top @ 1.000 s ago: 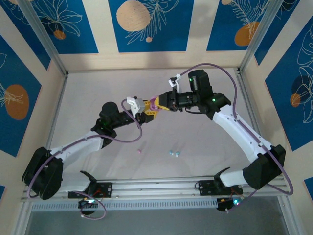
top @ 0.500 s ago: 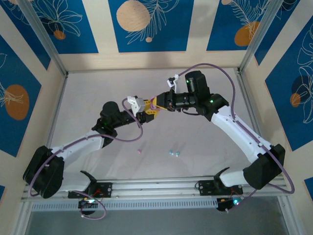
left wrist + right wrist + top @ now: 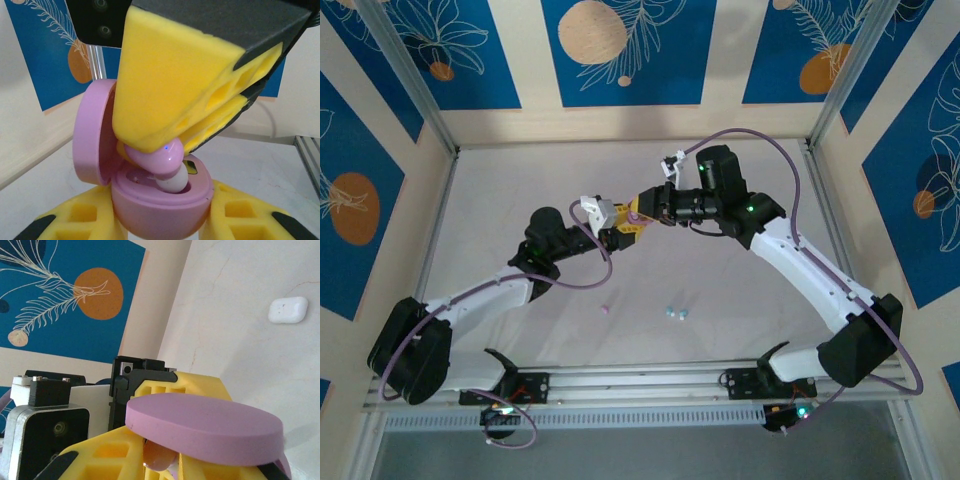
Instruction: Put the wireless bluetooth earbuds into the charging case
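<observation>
At the centre of the top view, the pink case point(image 3: 160, 205) was clasped from both sides by the left gripper point(image 3: 622, 233), with its lid point(image 3: 92, 135) swung open toward the left of the wrist frame. A pink bud point(image 3: 159, 159) was pinched in the right gripper point(image 3: 645, 211), its pale tip entering a socket. It was judged that the bud should be pressed gently along the socket's axis and released only once seated. Lower down, another pink bud point(image 3: 605, 309) and a teal pair point(image 3: 677, 313) lay loose on the table point(image 3: 740, 270).
</observation>
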{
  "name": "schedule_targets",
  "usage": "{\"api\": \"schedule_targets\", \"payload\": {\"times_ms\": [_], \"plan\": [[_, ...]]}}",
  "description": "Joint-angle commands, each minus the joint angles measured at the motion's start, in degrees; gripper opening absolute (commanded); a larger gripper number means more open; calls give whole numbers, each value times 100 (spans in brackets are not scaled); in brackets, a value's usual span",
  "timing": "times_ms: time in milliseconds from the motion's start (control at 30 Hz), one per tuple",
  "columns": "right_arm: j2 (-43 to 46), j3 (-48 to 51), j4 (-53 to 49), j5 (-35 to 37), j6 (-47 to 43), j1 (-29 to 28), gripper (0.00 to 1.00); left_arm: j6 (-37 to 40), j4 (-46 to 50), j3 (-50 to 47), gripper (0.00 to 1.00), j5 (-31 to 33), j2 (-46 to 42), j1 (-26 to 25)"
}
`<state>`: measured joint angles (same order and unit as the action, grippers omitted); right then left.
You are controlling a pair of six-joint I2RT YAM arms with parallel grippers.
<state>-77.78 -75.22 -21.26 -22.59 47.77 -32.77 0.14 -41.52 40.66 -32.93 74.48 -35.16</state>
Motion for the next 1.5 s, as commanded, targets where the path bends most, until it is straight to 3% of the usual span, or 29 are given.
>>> {"api": "schedule_targets", "payload": {"times_ms": [0,567,1233,1467], "plan": [[66,39,-232,314,-281,-150,22,-160,-605,170,25,-144,-35,-96],[140,-234,-965,868,-773,-268,26,-294,-953,92,25,49,-71,-88],[52,-563,-1236,941,-773,-297,30,-186,-806,95,25,49,-80,-95],[244,-582,-1177,869,-745,-301,37,-63,-608,60,25,259,-104,-89]]}}
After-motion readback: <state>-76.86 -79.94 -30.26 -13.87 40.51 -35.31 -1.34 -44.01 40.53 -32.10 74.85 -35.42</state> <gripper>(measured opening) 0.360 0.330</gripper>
